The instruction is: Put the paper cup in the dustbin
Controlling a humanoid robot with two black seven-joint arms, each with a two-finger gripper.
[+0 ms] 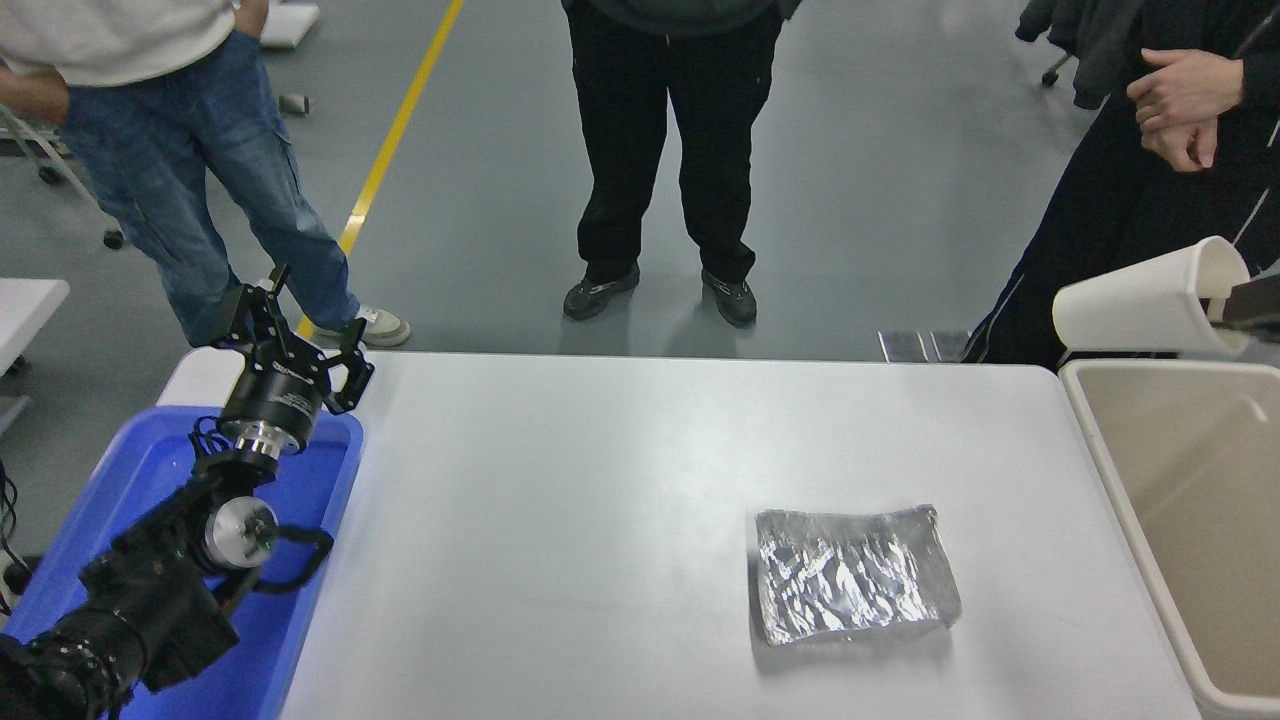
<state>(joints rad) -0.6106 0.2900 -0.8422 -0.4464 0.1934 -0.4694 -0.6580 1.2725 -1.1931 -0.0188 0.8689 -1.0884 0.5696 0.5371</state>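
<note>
The white paper cup (1140, 302) hangs on its side in the air at the right edge, its base pointing left, above the far left corner of the beige dustbin (1100, 450). My right gripper (1228, 310) is shut on the cup's rim; only its dark fingers show at the frame's right edge. My left gripper (290, 335) is parked open at the lower left, above the blue tub.
A crumpled silver foil tray (850, 572) lies on the white table (600, 480) right of centre. A blue plastic tub (300, 560) stands at the left edge under the left arm. Three people stand at the far side.
</note>
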